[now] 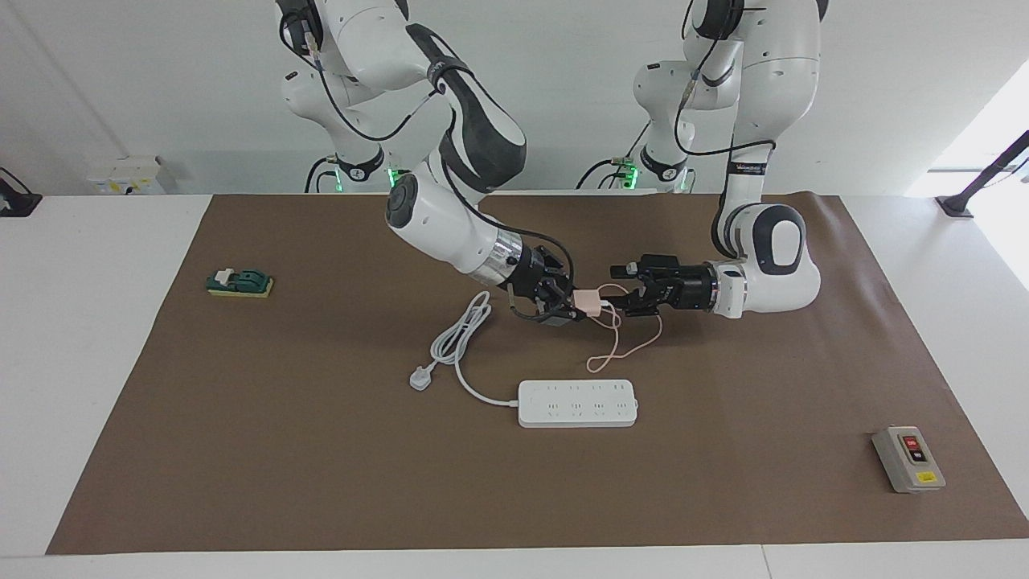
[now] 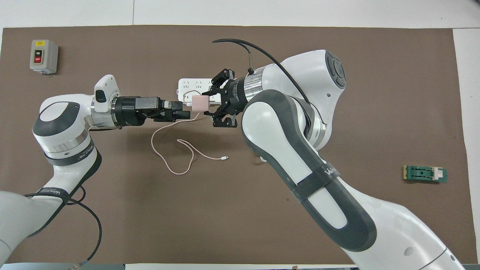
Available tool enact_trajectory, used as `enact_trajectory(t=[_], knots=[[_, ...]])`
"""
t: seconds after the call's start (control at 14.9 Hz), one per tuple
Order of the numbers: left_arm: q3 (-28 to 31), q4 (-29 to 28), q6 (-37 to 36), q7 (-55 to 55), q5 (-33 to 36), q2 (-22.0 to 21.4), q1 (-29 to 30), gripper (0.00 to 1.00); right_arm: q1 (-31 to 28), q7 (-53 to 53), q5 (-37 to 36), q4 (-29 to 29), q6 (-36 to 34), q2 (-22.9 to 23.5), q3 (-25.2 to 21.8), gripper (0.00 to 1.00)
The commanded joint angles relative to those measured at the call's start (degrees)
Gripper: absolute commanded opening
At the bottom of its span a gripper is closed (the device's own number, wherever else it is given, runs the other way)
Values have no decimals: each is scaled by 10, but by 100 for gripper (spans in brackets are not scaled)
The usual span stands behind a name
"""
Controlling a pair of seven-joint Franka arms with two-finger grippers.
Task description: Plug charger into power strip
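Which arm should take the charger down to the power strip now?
Right, most likely. The right gripper is shut on the charger, up over the mat. The left gripper is open beside it; the power strip lies flat.

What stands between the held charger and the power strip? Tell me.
Nothing visible. The right pincer holds the charger in the air; the power strip lies bare on the mat, with only the charger's own cable drooping between. The left pincer is open beside the charger.

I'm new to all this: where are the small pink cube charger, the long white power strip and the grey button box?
Small pink cube charger point(image 1: 589, 301): facing view, cube body.
Long white power strip point(image 1: 577, 403): facing view, top face.
Grey button box point(image 1: 908, 459): facing view, lid.
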Motion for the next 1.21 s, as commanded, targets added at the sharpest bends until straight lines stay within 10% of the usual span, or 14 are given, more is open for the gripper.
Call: enact_trajectory(t=[0.0,1.14], knots=[[6,21,11,6,-10,8,-9,100,-1,9,5,13,-2,7,1,0],[6,37,45,6,-43,22,-44,100,-4,9,9,13,-2,7,2,0]])
